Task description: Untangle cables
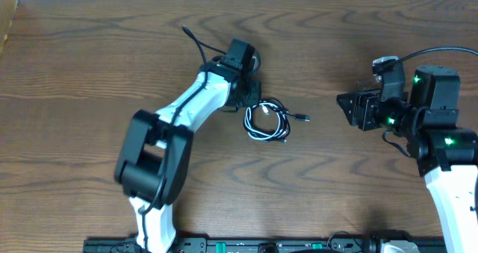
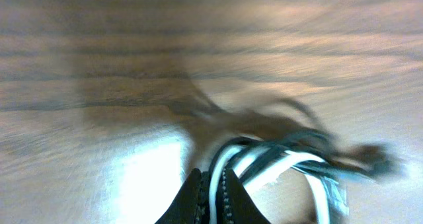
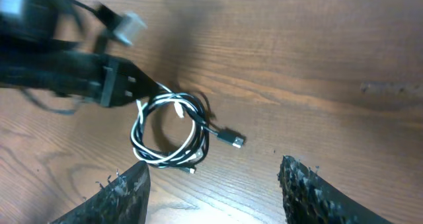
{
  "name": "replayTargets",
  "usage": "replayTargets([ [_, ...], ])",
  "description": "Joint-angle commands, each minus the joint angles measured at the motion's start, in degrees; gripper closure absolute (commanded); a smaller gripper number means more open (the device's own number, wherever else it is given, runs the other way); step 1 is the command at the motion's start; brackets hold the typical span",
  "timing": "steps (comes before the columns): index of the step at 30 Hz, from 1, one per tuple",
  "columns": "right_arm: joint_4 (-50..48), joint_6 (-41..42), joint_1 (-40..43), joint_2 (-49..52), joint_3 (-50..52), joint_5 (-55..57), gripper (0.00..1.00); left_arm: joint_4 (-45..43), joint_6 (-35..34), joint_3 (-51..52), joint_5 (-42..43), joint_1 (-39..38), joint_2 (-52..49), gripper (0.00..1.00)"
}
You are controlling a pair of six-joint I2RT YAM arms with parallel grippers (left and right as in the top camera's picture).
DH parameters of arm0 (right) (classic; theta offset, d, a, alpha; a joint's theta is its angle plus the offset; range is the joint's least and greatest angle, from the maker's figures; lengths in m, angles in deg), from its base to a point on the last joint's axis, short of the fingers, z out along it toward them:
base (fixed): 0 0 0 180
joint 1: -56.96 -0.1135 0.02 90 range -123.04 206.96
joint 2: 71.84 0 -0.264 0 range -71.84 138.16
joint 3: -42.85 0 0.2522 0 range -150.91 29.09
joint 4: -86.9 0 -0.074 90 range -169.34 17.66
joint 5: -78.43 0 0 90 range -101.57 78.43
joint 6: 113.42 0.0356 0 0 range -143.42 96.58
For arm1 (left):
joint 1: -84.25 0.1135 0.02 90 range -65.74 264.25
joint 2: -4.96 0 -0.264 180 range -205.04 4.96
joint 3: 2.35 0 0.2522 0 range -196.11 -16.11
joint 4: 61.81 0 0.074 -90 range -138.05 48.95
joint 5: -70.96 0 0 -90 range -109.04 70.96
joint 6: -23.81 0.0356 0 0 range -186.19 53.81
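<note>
The cables (image 1: 267,121) are a thin black cord and a thin white cord looped together in a small coil on the wooden table, with a black plug end (image 1: 302,119) sticking out to the right. My left gripper (image 1: 250,102) is at the coil's upper left edge and is shut on the cords; in the left wrist view the fingers (image 2: 215,194) pinch the white cord (image 2: 264,164). My right gripper (image 1: 351,107) is open and empty, well to the right of the coil. In the right wrist view the coil (image 3: 170,133) lies beyond the spread fingers (image 3: 215,191).
The wooden table (image 1: 89,74) runs to a pale wall strip at the back. The left arm's white link (image 1: 187,107) stretches diagonally toward the coil. A black rail (image 1: 246,245) runs along the front edge.
</note>
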Motion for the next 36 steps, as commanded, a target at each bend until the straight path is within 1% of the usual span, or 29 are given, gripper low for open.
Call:
replayTargets([
  [1,-0.7,2.7,0.0,2.2,-0.9,-1.5,0.42,1.9,-3.3,-0.8,1.2,-0.1,11.2,0.93],
  [5,-3.7,2.7,0.0,4.5,-0.9,-6.6,0.43,4.5,-5.7,-0.8,2.6,-0.2,19.2,0.93],
  [8,-6.2,4.2,0.0,6.0,-0.9,-9.4,0.43,4.3,-5.7,-0.8,5.1,-0.2,22.9,0.92],
  [13,-9.9,4.6,-1.8,8.6,-0.9,-14.9,0.44,4.3,-6.3,-0.8,5.1,-0.2,26.1,0.93],
  [15,-12.3,4.7,-3.8,10.0,-0.9,-17.4,0.43,4.2,-8.3,-0.8,5.0,-0.2,26.4,0.93],
  [19,-16.3,6.6,-7.2,12.3,-0.9,-18.1,0.43,3.9,-15.2,-0.8,5.0,-0.2,26.3,0.93],
  [21,-17.8,6.5,-9.3,13.5,-0.9,-18.1,0.43,3.6,-19.8,-0.8,4.9,-0.2,26.3,0.93],
  [23,-19.6,6.5,-11.0,14.2,-0.9,-18.1,0.43,3.6,-26.1,-0.8,3.2,-0.2,26.3,0.92],
  [24,-21.7,6.5,-12.2,14.5,-0.9,-18.4,0.43,3.6,-32.3,-0.8,2.3,-0.2,26.3,0.93],
  [26,-24.9,6.5,-14.1,14.5,-0.9,-18.6,0.42,2.8,-41.6,-0.8,1.8,-0.2,26.3,0.93],
  [27,-25.8,6.3,-14.5,14.5,-0.9,-18.6,0.42,2.4,-43.8,-0.8,1.8,-0.2,26.3,0.93],
  [28,-27.6,6.2,-15.6,14.6,-0.9,-18.4,0.43,1.6,-49.7,-0.8,1.8,-0.2,26.3,0.93],
  [30,-30.0,6.3,-17.5,14.8,-0.9,-16.8,0.45,1.4,-58.7,-0.8,1.8,-0.2,26.3,0.93],
  [31,-30.5,6.3,-17.9,14.9,-0.9,-16.1,0.45,1.4,-60.4,-0.8,1.8,-0.2,26.3,0.92],
  [32,-31.8,6.3,-18.8,15.1,-0.9,-14.2,0.45,1.4,-64.3,-0.8,2.3,-0.2,26.3,0.92],
  [36,-33.8,6.0,-19.9,16.0,-0.9,-12.4,0.46,1.4,-69.3,-0.8,5.2,-0.2,26.3,0.92],
])
